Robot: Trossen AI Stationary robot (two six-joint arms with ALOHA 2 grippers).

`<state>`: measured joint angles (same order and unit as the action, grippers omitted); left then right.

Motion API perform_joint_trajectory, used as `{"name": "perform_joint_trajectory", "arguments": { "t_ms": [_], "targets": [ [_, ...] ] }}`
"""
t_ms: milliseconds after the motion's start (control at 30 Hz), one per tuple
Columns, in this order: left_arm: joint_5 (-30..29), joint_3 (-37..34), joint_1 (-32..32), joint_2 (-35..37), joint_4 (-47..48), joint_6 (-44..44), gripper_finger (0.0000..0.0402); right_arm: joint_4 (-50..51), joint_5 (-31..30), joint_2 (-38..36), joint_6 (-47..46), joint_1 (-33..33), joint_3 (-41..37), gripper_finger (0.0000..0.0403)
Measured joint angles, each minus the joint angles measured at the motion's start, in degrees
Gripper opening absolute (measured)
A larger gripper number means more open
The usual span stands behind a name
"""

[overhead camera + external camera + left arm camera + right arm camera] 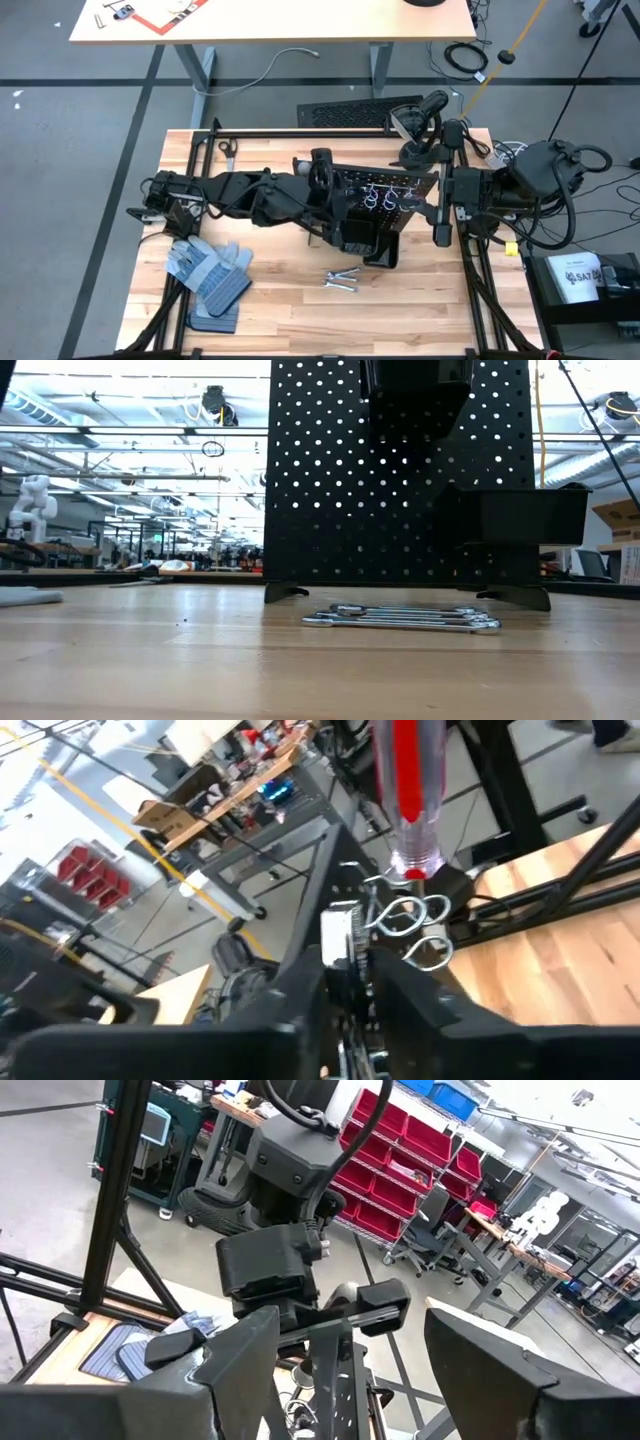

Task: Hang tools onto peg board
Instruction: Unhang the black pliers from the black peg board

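Note:
The black peg board (385,215) (400,480) stands upright mid-table, with silver rings (405,915) on it and a black bin (520,515). A red-handled screwdriver (405,790) stands upright in one ring, touched by neither gripper. Silver wrenches (342,280) (400,618) lie flat on the table in front of the board. Scissors (228,150) lie at the far left. My left gripper (322,185) (350,990) is at the board's upper left end, in line with the board's top edge (328,880). My right gripper (440,225) (350,1340) stands open at the board's right end, one finger on either side of its edge (330,1380).
Blue-grey work gloves (210,272) lie on the table's near left. A black metal frame (300,132) runs along the table's far edge and sides. A flat black ribbed mat (360,112) lies on the floor beyond the far edge.

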<state>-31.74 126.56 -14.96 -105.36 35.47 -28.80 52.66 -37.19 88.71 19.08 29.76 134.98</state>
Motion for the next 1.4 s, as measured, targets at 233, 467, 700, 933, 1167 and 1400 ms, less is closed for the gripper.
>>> {"name": "perform_joint_trajectory", "arguments": {
  "t_ms": [233,467,700,933,1167,1400],
  "targets": [
    [0.9,0.0,-0.1,0.0,-0.3,0.1,0.0035,0.0,0.0,0.0,0.0,0.0,0.0,0.0247],
    [0.8,0.0,-0.6,0.0,-2.5,-0.2,0.0035,0.5,0.0,0.0,-0.6,0.0,0.0,0.0247],
    [0.6,-0.1,-1.1,0.0,-5.0,-1.5,0.0035,0.9,0.0,0.0,-1.4,0.0,0.0,0.0247],
    [0.4,-0.1,-1.2,0.2,-6.8,-1.7,0.0035,0.9,0.0,0.0,-1.8,0.0,0.0,0.0247],
    [-0.5,-0.1,-1.3,0.4,-6.9,-1.8,0.006,1.0,0.0,0.0,-1.9,0.0,0.0,0.0247],
    [-1.0,0.0,-1.3,0.7,-6.8,-1.9,0.0075,1.1,0.0,0.0,-1.9,0.0,0.0,0.0247]
  ]
}}
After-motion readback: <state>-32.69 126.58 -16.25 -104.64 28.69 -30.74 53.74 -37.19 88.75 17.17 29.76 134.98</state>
